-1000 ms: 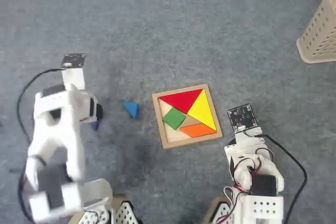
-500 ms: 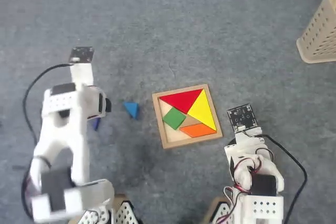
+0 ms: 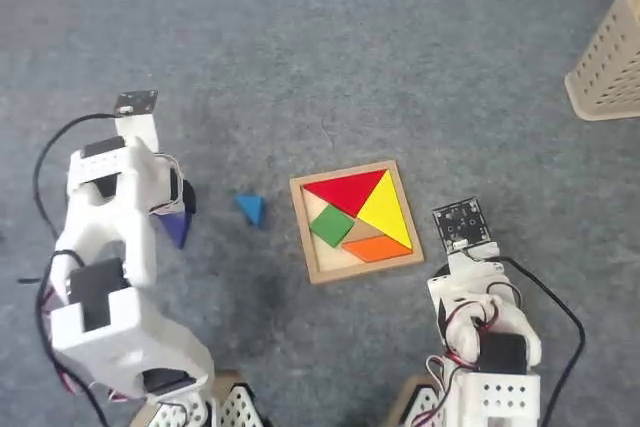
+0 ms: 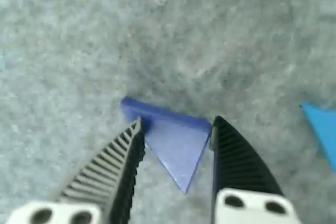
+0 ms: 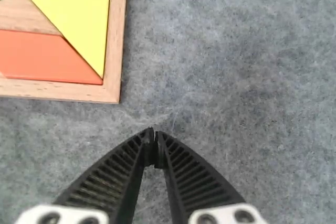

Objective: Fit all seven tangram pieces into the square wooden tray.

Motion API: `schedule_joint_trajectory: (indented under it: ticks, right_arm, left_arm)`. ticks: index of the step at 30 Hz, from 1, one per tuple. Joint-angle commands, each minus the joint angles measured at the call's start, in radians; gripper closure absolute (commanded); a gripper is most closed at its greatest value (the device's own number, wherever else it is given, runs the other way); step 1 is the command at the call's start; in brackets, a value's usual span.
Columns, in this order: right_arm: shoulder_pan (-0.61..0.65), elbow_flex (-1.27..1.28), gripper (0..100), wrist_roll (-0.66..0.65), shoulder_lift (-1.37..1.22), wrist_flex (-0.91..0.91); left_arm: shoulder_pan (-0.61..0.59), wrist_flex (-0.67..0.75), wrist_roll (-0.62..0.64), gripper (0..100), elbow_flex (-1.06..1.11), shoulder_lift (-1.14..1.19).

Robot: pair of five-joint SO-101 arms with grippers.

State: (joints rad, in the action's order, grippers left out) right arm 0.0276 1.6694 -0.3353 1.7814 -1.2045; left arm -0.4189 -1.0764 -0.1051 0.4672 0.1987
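My left pincer (image 4: 177, 122) is open around the dark blue triangle (image 4: 176, 145). My right pincer (image 5: 154, 139), pressed together, sits near the wooden tray (image 5: 122, 35) holding red triangle (image 3: 345, 190), yellow triangle (image 3: 388, 209), green square (image 3: 330, 225), orange piece (image 3: 378, 247).

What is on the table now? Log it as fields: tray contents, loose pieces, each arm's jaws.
In wooden tray: red triangle, yellow triangle, green square, orange piece
Loose on carpet: light blue triangle, dark blue triangle
Left gripper: jaws open around dark blue triangle
Right gripper: jaws shut, empty, over carpet beside tray
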Motion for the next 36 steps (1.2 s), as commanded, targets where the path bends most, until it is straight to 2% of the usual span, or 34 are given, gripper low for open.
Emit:
schedule_joint_trajectory:
  ticks: [1, 10, 19, 23, 30, 32, 36]
  right_arm:
    - [-0.010, 0.015, 99.2, -0.011, -0.008, -0.005]
    - [-0.010, 0.015, 99.2, -0.011, -0.008, -0.005]
    - [-0.010, 0.015, 99.2, -0.011, -0.008, -0.005]
    - [-0.010, 0.015, 99.2, -0.011, -0.008, -0.005]
    - [-0.010, 0.015, 99.2, -0.011, -0.008, -0.005]
    - [-0.010, 0.015, 99.2, -0.011, -0.008, -0.005]
    - [-0.010, 0.015, 99.2, -0.011, -0.008, -0.005]
  left_arm:
    - [-0.011, -0.031, -0.018, 81, 0.002, 0.025]
    - [-0.052, 0.018, -0.075, 82, 0.137, -0.091]
    - [-0.049, 0.040, -0.120, 93, 0.171, -0.124]
    - [0.025, 0.043, -0.178, 99, 0.171, -0.124]
    - [0.160, 0.003, -0.322, 99, 0.177, -0.138]
    - [0.160, 0.003, -0.293, 99, 0.179, -0.164]
    - [0.029, 0.003, -0.183, 99, 0.179, -0.285]
